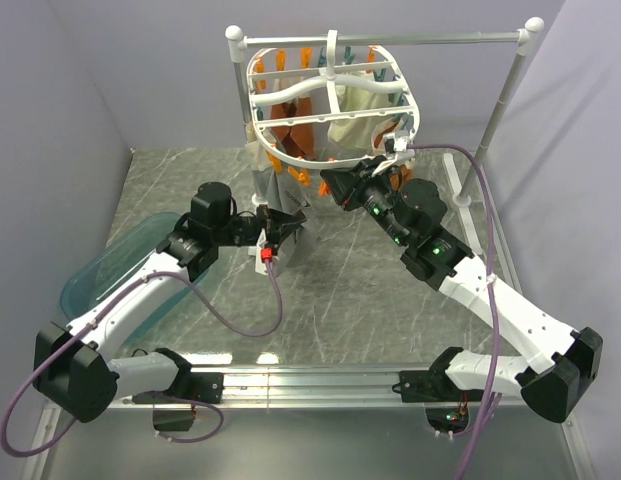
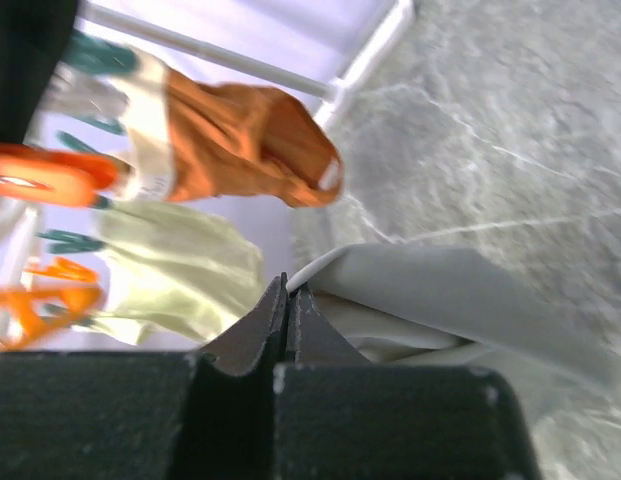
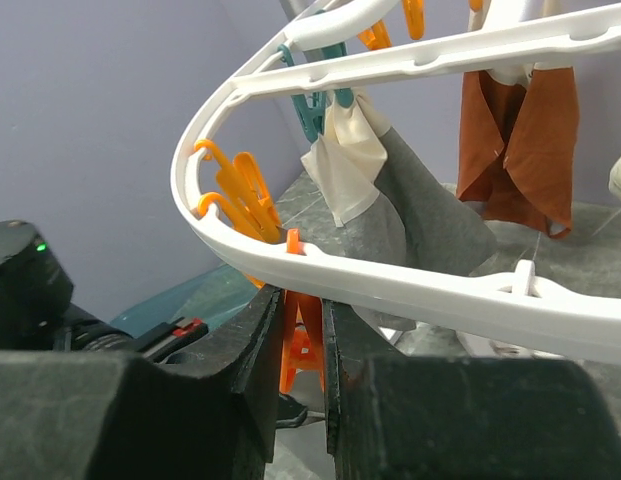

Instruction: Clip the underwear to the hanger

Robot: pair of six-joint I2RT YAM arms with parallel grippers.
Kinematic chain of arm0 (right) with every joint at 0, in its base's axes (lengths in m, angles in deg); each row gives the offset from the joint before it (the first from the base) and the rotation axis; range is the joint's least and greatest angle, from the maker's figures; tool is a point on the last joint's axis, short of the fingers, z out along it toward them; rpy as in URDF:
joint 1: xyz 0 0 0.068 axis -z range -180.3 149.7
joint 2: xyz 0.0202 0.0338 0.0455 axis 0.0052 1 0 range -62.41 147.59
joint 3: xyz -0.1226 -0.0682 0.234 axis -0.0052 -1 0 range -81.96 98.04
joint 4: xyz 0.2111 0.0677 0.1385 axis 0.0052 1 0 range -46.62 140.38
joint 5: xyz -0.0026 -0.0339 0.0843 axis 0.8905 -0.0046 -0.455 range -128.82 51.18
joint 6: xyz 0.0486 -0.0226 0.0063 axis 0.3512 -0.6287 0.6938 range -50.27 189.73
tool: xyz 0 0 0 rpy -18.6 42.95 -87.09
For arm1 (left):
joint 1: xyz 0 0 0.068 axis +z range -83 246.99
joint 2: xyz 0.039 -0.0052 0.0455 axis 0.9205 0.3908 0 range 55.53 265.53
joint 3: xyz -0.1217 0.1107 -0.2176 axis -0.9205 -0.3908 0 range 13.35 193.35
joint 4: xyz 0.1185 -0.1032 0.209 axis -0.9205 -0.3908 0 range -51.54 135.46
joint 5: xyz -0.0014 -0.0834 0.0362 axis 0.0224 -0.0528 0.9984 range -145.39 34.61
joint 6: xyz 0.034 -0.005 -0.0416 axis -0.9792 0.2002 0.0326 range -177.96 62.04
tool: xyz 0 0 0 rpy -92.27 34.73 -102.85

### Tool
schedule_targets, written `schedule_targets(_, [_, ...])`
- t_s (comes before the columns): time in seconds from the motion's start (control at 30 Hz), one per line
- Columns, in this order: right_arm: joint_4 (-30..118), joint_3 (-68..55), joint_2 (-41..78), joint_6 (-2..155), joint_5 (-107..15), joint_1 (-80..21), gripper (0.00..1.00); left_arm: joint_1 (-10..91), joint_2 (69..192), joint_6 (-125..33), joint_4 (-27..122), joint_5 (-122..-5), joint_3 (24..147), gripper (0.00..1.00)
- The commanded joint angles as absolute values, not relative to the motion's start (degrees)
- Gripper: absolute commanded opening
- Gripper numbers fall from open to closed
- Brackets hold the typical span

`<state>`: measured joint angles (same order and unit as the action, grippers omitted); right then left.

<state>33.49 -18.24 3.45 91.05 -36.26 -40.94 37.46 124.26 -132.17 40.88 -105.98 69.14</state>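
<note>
**Both grippers closed: left on the underwear, right on a peg**

From the overhead view I see my left gripper (image 1: 286,224) shut on the grey underwear (image 1: 270,188). The fabric is lifted off the worktop (image 1: 340,290) and sits just below the near-left rim of the hanger (image 1: 416,112). On the left wrist camera the fingers (image 2: 252,335) are pressed together, and the grey cloth spills out to the right of their tips.

My right gripper (image 1: 331,183) is up at the hanger's near rim. On its wrist camera the fingers are closed on either side of an orange peg (image 3: 302,345) that hangs from the white frame.

Beyond that peg, grey fabric hangs under a teal peg (image 3: 312,105). I cannot tell whether that peg grips it.

A brown-orange garment (image 1: 290,128) and a cream cloth (image 1: 362,110) hang inside the frame. The hanger itself hangs from the rail stand (image 1: 390,40) at the back.
</note>
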Motion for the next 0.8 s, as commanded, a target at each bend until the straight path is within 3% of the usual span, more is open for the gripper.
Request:
schedule_targets(0.0, [36.1, -16.6, 4.1, 92.4, -37.5, -41.1, 0.0, 36.6, 121.2, -128.8, 49.9, -106.5, 67.0, 0.0])
schedule_targets(0.77, [42.9, -16.2, 6.6, 100.4, -37.4, -41.0, 0.0, 30.3, 117.3, -128.0, 77.5, -93.7, 54.6, 0.0])
